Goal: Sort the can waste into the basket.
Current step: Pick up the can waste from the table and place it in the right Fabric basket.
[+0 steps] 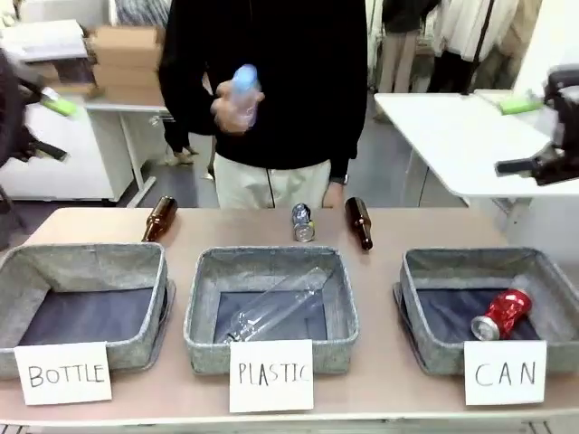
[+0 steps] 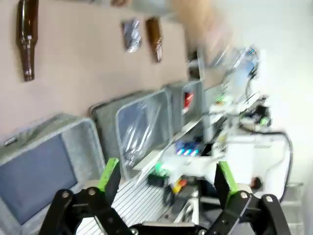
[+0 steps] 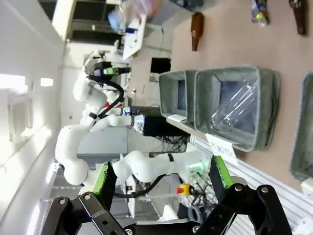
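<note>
Both jaws are spread wide and hold nothing: left gripper (image 2: 167,176), right gripper (image 3: 161,174). One red can (image 1: 500,314) lies inside the CAN basket (image 1: 434,348), the right one of three baskets. Past that basket, to its left, one dark can (image 1: 302,221) sits between two brown bottles (image 1: 159,218) (image 1: 359,222). Farther back, a hand (image 1: 233,113) holds one bottle (image 1: 244,86).

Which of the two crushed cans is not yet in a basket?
The dark blue-silver can, on the far tabletop; the red can lies in the CAN basket.
</note>
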